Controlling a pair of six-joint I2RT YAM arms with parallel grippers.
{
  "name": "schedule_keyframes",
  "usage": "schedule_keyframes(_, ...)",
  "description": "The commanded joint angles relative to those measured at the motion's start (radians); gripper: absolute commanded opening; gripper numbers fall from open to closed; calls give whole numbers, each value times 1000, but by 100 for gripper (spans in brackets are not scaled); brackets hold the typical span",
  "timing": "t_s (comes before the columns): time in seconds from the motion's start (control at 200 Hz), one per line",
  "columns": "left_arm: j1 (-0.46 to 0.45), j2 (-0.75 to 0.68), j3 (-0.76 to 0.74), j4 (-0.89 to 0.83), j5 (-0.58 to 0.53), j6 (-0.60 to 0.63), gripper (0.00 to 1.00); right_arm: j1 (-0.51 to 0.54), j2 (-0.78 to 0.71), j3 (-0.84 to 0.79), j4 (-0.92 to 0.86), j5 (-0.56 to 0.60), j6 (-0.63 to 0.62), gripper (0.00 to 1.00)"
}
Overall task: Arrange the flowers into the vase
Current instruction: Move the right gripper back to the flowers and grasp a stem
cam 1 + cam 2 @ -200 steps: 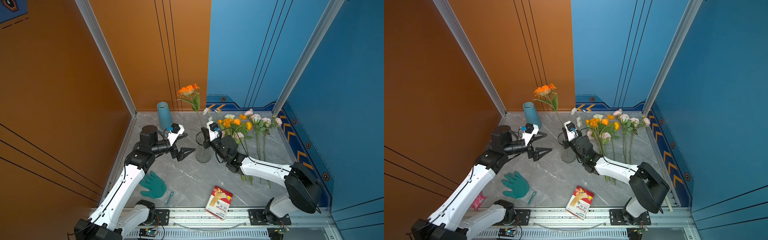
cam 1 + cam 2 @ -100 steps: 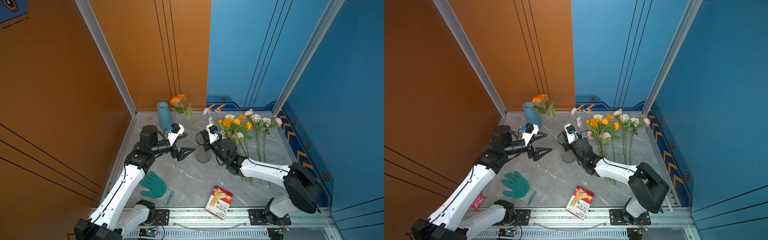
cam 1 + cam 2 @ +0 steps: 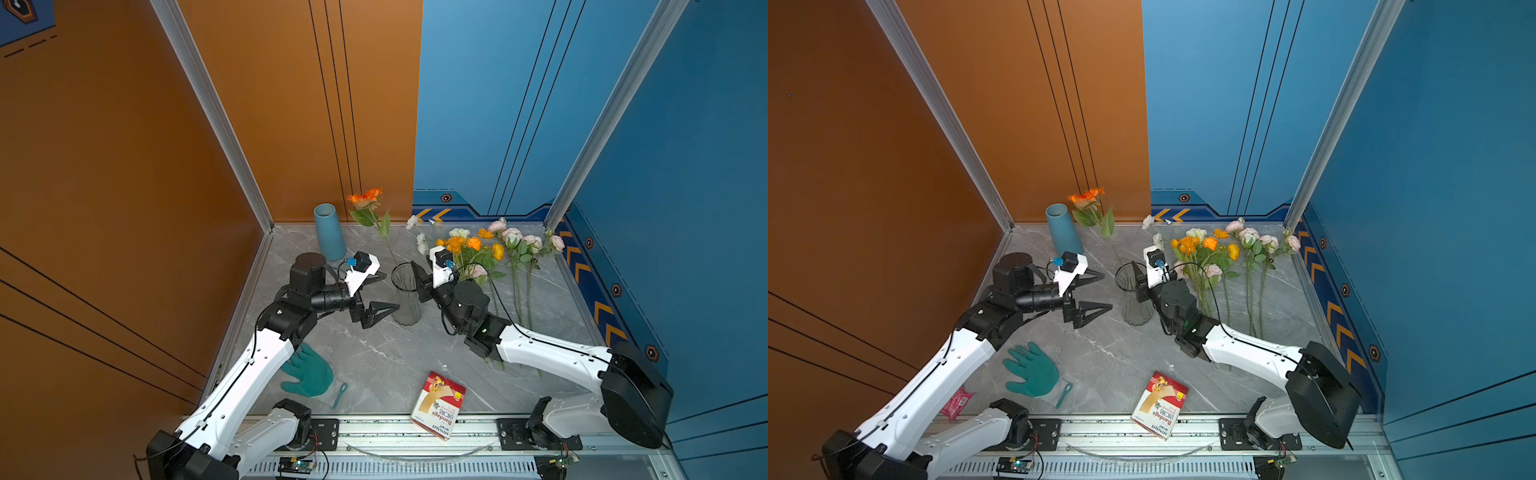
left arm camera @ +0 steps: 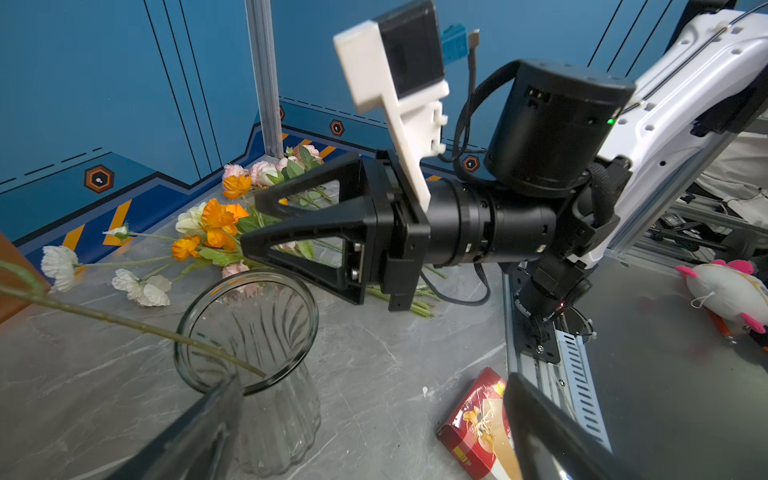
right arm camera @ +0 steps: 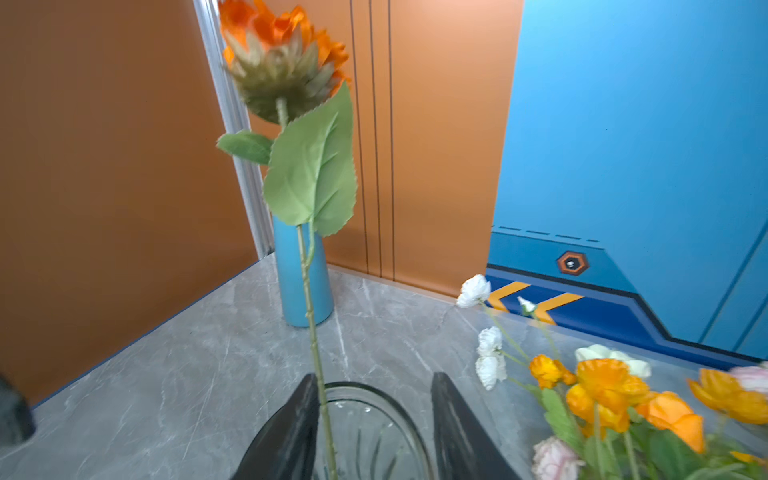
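Observation:
A clear ribbed glass vase (image 3: pixel 406 297) (image 3: pixel 1133 299) stands mid-table. One orange flower (image 3: pixel 365 197) (image 3: pixel 1086 197) (image 5: pixel 282 50) stands in it, its stem leaning toward the back wall. My right gripper (image 3: pixel 419 276) (image 5: pixel 374 376) hovers over the vase rim (image 5: pixel 365 388), open, with the stem running along one finger (image 5: pixel 299 411) and not pinched. Just left of the vase my left gripper (image 3: pixel 390 291) (image 4: pixel 372 380) is wide open and empty. The other flowers (image 3: pixel 478 249) (image 3: pixel 1212 249) (image 4: pixel 216 224) lie in a bunch at the back right.
A blue cylinder (image 3: pixel 329 230) (image 5: pixel 303 274) stands at the back left, near the orange bloom. A green glove (image 3: pixel 307 370) and a red box (image 3: pixel 440 403) lie toward the front. A pink packet (image 3: pixel 957 403) lies by the left arm's base.
My right gripper has opened and let go of the orange flower. The flower has sunk lower into the vase and tilted toward the back left. The left arm has moved slightly toward the vase.

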Motion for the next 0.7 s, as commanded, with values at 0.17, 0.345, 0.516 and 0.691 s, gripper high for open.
schedule_keyframes(0.17,-236,-10,-68,74,-311,40,98,-232,-169,41,-628,68,274,52)
schedule_keyframes(0.345,-275,20,-70,78,-271,45,98,-445,-150,-15,-767,-183,388,50)
schedule_keyframes(0.516,-273,29,-69,78,-251,42,98,-490,-21,1,-829,-291,383,38)
schedule_keyframes(0.691,-273,28,-69,78,-249,44,98,-484,146,70,-915,-292,385,31)
